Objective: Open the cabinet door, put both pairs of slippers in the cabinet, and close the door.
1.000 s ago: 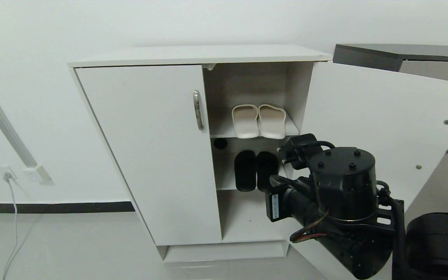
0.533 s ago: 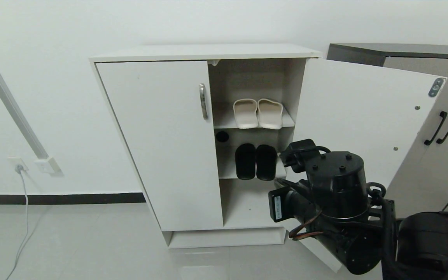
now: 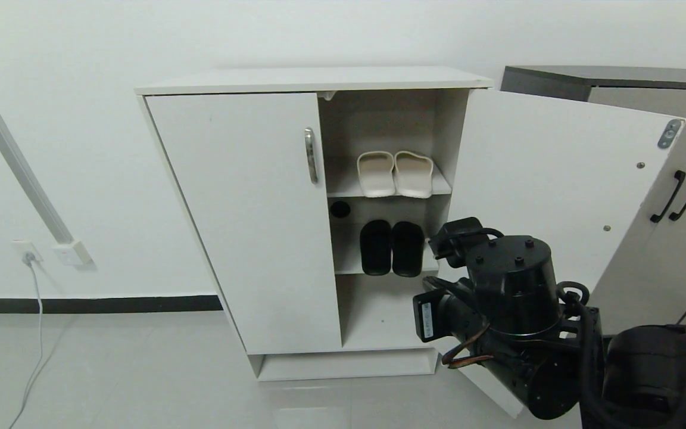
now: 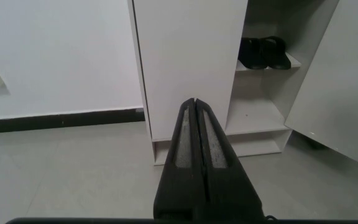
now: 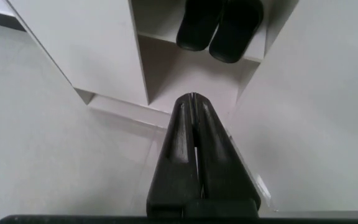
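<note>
The white cabinet (image 3: 313,78) has its left door (image 3: 248,208) shut and its right door (image 3: 557,179) swung wide open. A pair of white slippers (image 3: 395,173) lies on the upper shelf, and a pair of black slippers (image 3: 392,247) on the shelf below. My right arm (image 3: 510,298) is low in front of the open door. My right gripper (image 5: 193,96) is shut and empty, over the floor before the cabinet's bottom shelf, below the black slippers (image 5: 221,25). My left gripper (image 4: 194,102) is shut and empty, back from the cabinet, facing the shut door (image 4: 188,62).
A grey cabinet (image 3: 664,208) with black handles stands right behind the open door. A wall socket with a hanging cable (image 3: 27,259) is at the left. Bare tiled floor (image 3: 140,381) lies in front. The left door has a metal handle (image 3: 311,156).
The whole head view has drawn back from the cabinet, so the camera moved. The slippers and doors stand as before. My right arm sits slightly lower in the picture.
</note>
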### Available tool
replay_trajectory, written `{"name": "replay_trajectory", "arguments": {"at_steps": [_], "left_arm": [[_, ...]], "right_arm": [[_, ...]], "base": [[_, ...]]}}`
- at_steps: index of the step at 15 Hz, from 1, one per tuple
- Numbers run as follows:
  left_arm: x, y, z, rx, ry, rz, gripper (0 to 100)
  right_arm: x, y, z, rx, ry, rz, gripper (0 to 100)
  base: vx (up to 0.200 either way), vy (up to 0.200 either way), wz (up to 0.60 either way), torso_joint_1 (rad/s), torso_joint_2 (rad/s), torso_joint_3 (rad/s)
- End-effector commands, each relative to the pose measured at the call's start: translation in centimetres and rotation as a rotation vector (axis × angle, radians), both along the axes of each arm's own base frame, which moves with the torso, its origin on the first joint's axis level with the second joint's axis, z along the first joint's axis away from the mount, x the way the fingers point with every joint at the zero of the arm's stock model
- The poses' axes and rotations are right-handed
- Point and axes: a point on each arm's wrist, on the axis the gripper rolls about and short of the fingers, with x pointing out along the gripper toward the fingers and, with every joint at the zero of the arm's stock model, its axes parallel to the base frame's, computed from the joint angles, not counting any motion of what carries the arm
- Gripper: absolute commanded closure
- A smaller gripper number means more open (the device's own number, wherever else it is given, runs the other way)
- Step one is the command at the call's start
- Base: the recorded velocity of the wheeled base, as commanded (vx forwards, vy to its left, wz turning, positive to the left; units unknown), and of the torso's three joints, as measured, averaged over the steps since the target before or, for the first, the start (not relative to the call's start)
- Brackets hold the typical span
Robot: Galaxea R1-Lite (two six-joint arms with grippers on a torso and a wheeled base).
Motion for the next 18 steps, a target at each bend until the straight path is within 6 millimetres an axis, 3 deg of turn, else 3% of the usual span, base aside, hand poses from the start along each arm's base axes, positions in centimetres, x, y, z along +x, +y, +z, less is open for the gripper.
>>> {"name": "replay_trajectory", "arguments": {"at_steps": [1, 6, 18], "left_arm": [[0.0, 0.0, 0.0, 0.0, 0.0, 0.0, 100], [0.01, 0.0, 0.0, 0.0, 0.001, 0.0, 100], [0.0, 0.0, 0.0, 0.0, 0.0, 0.0, 100]], "right_arm": [[0.06, 0.04, -0.11, -0.002, 0.002, -0.001, 100], [0.09, 0.0, -0.16, -0.005, 0.004, -0.002, 100], [0.22, -0.15, -0.12, -0.007, 0.004, -0.008, 100]], "base": [[0.0, 0.0, 0.0, 0.0, 0.0, 0.0], [0.0, 0.0, 0.0, 0.009, -0.14, -0.185], [0.0, 0.0, 0.0, 0.106, -0.47, -0.345]]}}
